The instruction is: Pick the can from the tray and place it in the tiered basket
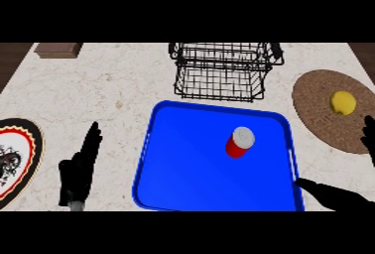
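Red cylindrical can with a silver top (239,141) is what I see standing upright on the blue rectangular plastic tray (183,168), a little right of the tray's middle and untouched by either hand. Beyond the tray's far edge, just past it, sits the black wire tiered basket (219,69), and I can see nothing inside it.

From my feed, the left hand (77,171) shows over the pale marbled counter (110,99) between the tray and a round plate with a red, black and white patterned rim (18,158). Its fingers are straight and point away from the robot, holding nothing.

The right hand (341,197) comes in at the lower right corner, spread wide. One digit stretches to the tray's near right corner, and another rises along the picture's right edge beside a round brown cork mat (319,114). It grips nothing.

On that mat lies a small yellow rounded object (343,101). A brown rectangular block (58,49) rests at the counter's far left.
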`<move>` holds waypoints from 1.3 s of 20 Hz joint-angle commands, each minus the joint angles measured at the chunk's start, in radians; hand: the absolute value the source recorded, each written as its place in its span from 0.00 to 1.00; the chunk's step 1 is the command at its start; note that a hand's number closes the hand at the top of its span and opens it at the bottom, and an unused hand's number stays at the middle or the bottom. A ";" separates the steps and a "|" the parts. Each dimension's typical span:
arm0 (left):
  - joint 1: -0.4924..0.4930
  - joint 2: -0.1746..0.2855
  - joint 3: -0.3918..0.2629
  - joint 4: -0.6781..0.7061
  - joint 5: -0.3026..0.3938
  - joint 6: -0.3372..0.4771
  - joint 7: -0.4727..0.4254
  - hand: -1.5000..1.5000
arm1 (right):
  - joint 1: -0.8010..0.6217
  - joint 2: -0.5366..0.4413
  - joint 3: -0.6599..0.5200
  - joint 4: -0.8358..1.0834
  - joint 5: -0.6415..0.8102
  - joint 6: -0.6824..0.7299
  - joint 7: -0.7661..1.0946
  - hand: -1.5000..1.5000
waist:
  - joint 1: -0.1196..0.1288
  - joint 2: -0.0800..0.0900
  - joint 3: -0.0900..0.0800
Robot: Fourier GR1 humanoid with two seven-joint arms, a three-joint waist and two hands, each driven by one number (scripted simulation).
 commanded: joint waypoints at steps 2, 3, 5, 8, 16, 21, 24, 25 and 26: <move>0.018 -0.005 -0.010 0.044 -0.001 -0.015 0.009 0.50 | -0.016 -0.141 0.092 -0.095 0.159 0.135 0.319 0.00 | 0.014 0.008 -0.007; 0.012 -0.020 -0.016 0.042 0.000 -0.005 0.023 0.50 | -0.043 -0.168 0.082 -0.102 0.184 0.165 0.388 0.00 | 0.018 0.009 -0.006; -0.018 -0.006 -0.013 0.045 0.000 -0.022 0.049 0.50 | -0.112 -0.191 0.096 -0.110 0.225 0.225 0.518 0.00 | 0.031 0.013 -0.005; -0.021 -0.021 -0.023 0.057 -0.022 -0.009 0.035 0.50 | -0.241 -0.167 0.129 -0.169 0.305 0.290 0.711 0.00 | 0.034 0.009 -0.002; -0.025 -0.041 -0.031 0.032 -0.027 -0.007 0.072 0.50 | -0.397 0.004 0.304 -0.030 0.481 0.448 0.848 0.00 | 0.035 0.006 0.001; -0.022 -0.038 -0.018 0.061 -0.027 -0.021 0.040 0.50 | -0.425 0.102 0.349 0.114 0.501 0.534 0.851 0.00 | 0.034 0.010 0.000; 0.012 -0.054 -0.027 0.062 -0.035 -0.008 0.024 0.50 | -0.426 0.158 0.353 0.169 0.510 0.583 0.851 0.00 | 0.026 0.007 0.000; 0.006 -0.029 -0.020 0.052 -0.046 -0.011 0.028 0.50 | -0.468 0.200 0.327 0.209 0.514 0.592 0.851 0.00 | 0.034 0.007 0.001; -0.014 -0.044 0.000 0.073 -0.022 -0.019 0.030 0.50 | -0.471 0.222 0.328 0.204 0.510 0.621 0.851 0.00 | 0.022 0.007 0.000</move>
